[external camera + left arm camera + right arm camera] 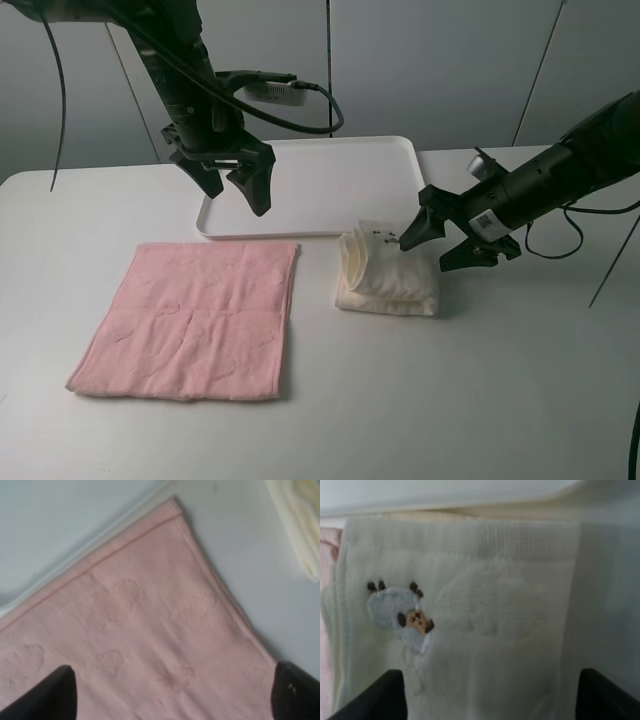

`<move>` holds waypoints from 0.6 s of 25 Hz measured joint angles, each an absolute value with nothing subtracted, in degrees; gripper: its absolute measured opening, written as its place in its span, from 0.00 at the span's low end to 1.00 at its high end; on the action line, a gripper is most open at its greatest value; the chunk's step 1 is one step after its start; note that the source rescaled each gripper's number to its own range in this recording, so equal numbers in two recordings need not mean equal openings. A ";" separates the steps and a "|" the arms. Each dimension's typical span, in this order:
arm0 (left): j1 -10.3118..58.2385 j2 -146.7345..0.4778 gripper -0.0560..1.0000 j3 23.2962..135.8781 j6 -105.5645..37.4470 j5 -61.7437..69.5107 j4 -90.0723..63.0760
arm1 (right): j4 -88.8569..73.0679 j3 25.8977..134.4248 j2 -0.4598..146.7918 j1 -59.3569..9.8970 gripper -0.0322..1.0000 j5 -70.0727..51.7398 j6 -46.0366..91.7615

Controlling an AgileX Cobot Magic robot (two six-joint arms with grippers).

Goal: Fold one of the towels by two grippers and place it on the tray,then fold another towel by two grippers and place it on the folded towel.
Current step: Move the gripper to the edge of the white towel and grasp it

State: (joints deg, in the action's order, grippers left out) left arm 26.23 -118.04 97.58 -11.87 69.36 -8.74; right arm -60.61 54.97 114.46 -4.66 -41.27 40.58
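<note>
The folded cream-white terry towel [388, 275] lies on the white table [480, 400] just before the flat white plastic tray [340, 180]. Fingers of the black right gripper [425, 255] are spread at its edge, those of the left gripper [237, 198] raised by the tray's front edge. If only upper layers are pinched, the fold could be undone.

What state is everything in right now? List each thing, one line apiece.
cream-white towel: folded, lying on the table in front of the tray, not on it.
pale pink towel: spread flat, unfolded, on the table.
tray: no towel on it.
left claw: open, holding nothing, raised by the tray's front edge.
right claw: open, at the cream-white towel's right side.
</note>
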 joint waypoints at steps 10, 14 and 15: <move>26.23 -116.73 1.00 91.67 -12.00 67.65 -8.53 | -57.64 54.97 114.46 -7.84 0.75 -37.78 38.02; 26.23 -116.17 1.00 91.62 -12.00 67.61 -8.42 | -56.30 54.97 114.46 -10.15 0.72 -35.57 36.99; 26.23 -115.69 1.00 91.62 -12.00 67.61 -8.27 | -55.64 54.97 114.46 -10.26 0.71 -35.19 36.54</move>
